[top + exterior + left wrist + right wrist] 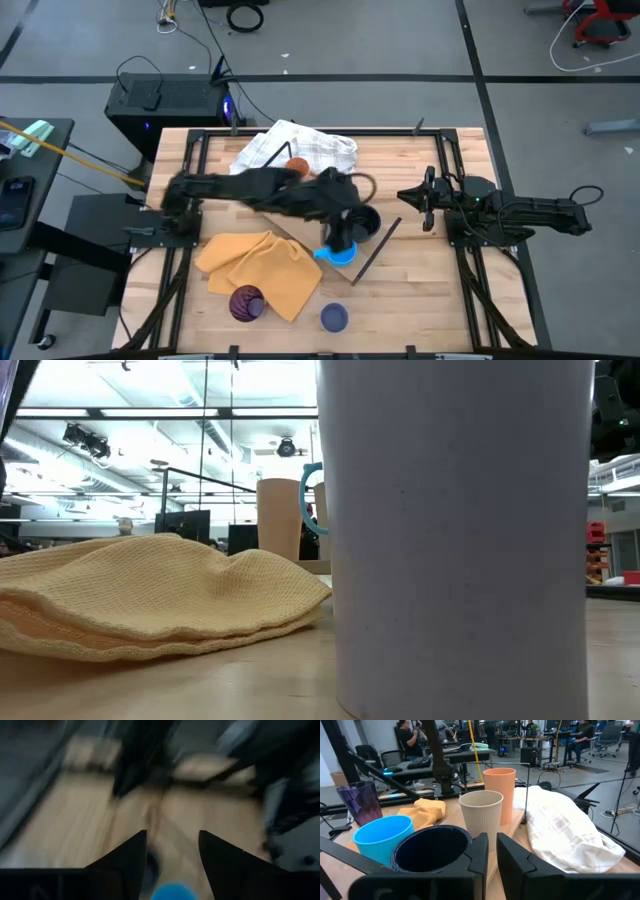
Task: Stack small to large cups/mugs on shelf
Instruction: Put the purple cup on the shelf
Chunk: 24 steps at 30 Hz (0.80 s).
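My left gripper [172,865] is open, and in the high view [343,238] it is over the bright blue mug [336,255], which shows blurred between its fingers [172,892]. The dark navy mug [364,222] stands right beside the blue one. The orange cup [500,792] and the tan cup [481,817] stand upright behind them on a light-wood board [517,837]. The dark purple cup [247,303] and the pale lavender-blue cup [334,318] stand near the table's near edge. My right gripper [492,855] is shut and empty, right of the mugs [413,197].
A yellow-orange cloth [255,265] lies at the near left, beside the purple cup. A white checked cloth [297,147] lies at the far edge, behind the orange cup. A thin black rod [375,250] lies slanted just right of the mugs. The lavender-blue cup fills the low view [460,540].
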Motion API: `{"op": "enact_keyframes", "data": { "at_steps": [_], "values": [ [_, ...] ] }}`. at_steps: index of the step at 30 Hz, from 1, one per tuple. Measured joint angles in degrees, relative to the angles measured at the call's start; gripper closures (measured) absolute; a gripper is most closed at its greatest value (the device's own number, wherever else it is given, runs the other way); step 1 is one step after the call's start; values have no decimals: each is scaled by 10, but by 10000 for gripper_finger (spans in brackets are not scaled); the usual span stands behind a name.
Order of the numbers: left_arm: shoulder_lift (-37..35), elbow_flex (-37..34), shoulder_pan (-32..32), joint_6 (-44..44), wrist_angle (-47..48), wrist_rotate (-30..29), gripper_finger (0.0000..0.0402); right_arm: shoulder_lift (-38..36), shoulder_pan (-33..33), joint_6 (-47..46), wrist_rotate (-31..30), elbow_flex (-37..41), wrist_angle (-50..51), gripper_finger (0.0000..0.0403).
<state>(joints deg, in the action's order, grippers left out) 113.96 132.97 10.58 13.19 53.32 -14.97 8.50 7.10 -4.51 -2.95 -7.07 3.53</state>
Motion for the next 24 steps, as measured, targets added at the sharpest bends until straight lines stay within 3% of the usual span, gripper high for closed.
{"op": "enact_keyframes", "data": {
  "at_steps": [4, 11, 16, 24],
  "values": [
    [-39, 0, 17, -67, -43, 50, 226, 0, 0, 0, 0, 0, 0, 357],
    [-56, -2, 34, -1, 169, 170, 225, 1, 0, 0, 0, 0, 0, 357],
    [-39, -2, 76, -26, 263, 143, 222, 1, 0, 0, 0, 0, 0, 357],
    [-29, -3, 94, -64, 264, 98, 238, 1, 0, 0, 0, 0, 0, 357]
  ]
}}
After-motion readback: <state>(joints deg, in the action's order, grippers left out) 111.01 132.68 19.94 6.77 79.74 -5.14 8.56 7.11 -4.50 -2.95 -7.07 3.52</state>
